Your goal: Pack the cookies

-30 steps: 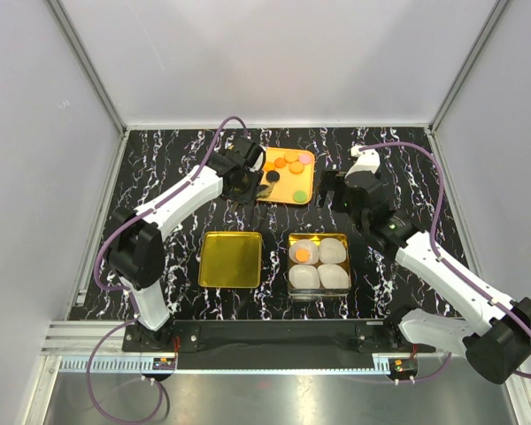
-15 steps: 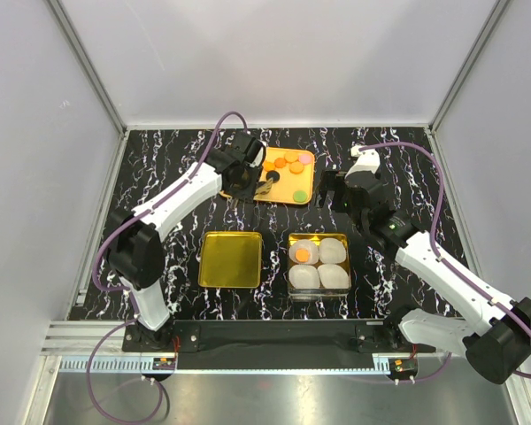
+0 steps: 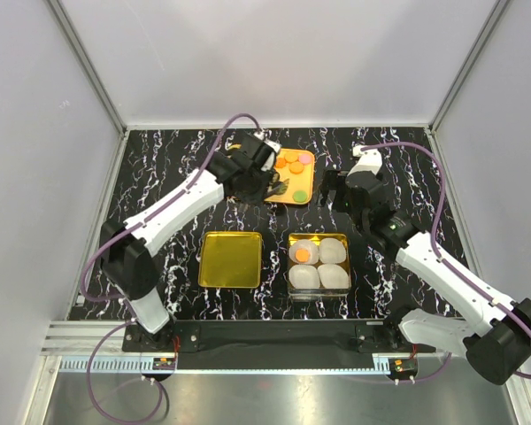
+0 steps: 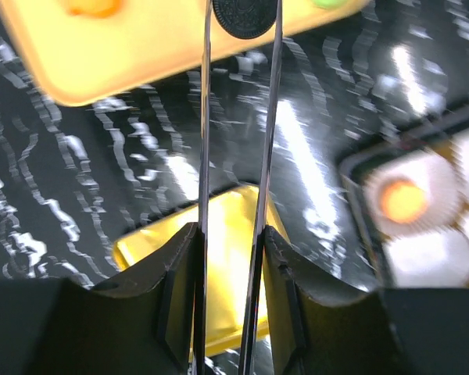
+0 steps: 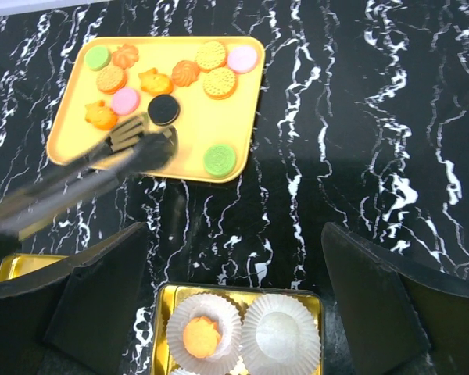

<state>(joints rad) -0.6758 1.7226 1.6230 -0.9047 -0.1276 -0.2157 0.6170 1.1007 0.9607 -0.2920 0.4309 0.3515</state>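
Black marble table (image 5: 359,117): orange tray (image 5: 195,129) at the back, gold tin (image 3: 319,235) with four white paper cups (image 5: 280,332) near centre, gold lid (image 3: 230,258) just left of the tin. Most cookies (image 5: 219,82) sit loose on the tray in orange, pink and green, plus one black cookie (image 5: 163,109). One orange cookie (image 5: 201,334) is already in the tin's back-left cup. In the top view the left arm (image 3: 181,199) and its wrist cover the tray's left part, so I can't count cookies there. The right wrist view cuts the tin off at the bottom edge. The left wrist view is motion-blurred and clips the tin on the right. The left pincer (image 4: 230,234) is clamped on a pair of thin metal tongs (image 4: 205,117), fingers (image 4: 180,289) pressed on both blades. The blades are slightly apart, and the black cookie shows between their tips in that view. From the right wrist the tongs are a blur, the black cookie just beyond the tips, so I can't tell if they grip it. The right pincer (image 5: 234,228) is spread wide with nothing in it, over bare table just right of the tray.
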